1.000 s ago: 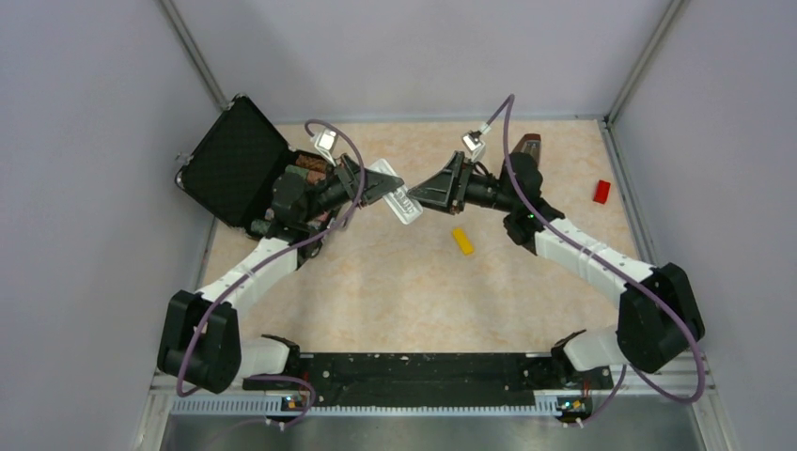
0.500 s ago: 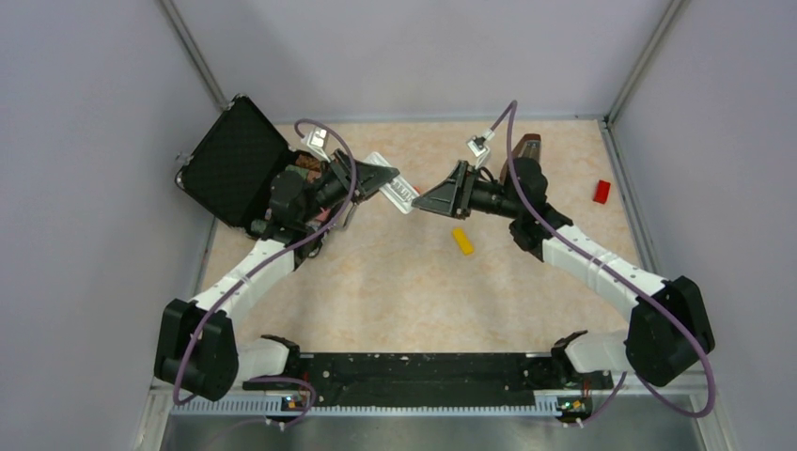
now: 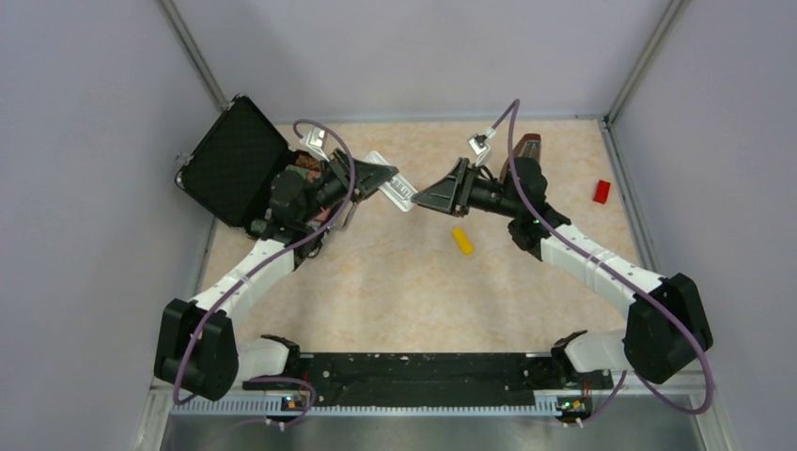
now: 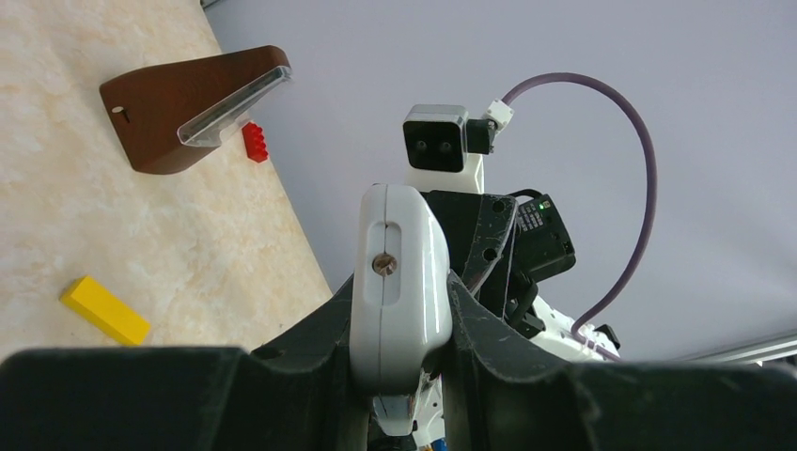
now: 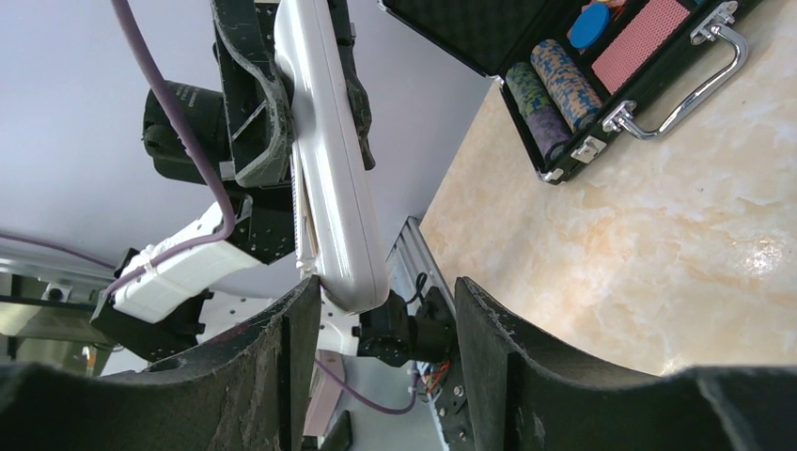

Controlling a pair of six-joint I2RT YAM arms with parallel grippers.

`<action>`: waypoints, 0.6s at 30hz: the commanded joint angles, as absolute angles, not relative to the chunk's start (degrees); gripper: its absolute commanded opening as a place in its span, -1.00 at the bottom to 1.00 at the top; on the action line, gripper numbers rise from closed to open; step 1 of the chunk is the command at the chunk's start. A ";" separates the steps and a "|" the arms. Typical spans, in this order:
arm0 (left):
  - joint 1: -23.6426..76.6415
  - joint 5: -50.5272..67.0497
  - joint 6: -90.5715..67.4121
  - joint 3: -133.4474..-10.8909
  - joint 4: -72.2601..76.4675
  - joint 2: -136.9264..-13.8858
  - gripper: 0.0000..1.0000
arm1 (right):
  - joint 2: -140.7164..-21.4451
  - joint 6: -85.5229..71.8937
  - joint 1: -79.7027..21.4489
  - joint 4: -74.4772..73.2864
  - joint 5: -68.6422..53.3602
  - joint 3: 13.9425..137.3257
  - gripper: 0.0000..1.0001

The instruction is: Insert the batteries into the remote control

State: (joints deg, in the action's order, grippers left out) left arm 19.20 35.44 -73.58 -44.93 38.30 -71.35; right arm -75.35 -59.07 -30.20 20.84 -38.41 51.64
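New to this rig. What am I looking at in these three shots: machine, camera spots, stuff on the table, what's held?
Two robot arms, left and right, are bolted at the near edge of a beige marbled table, each ending in a two-finger hand. The wide picture is from a fixed camera above and behind them; the other two are from a camera on each wrist, its own fingers in view. The left hand grips a flat white plastic remote control, off the surface. The right hand is open, its fingers either side of the remote's free end, not clamping it. On the table lie a yellow block, a red block, a brown wedge-shaped object and an open black case of chips. No batteries show.
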 commanded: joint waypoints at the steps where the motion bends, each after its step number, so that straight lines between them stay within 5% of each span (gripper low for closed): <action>1: 19.42 35.29 -74.17 -47.11 41.38 -69.74 -1.00 | -76.49 -60.31 -30.40 24.32 -37.68 52.00 0.06; 18: 19.98 32.65 -74.68 -46.44 41.29 -69.33 -1.00 | -77.41 -66.05 -33.37 26.65 -28.31 49.97 -0.11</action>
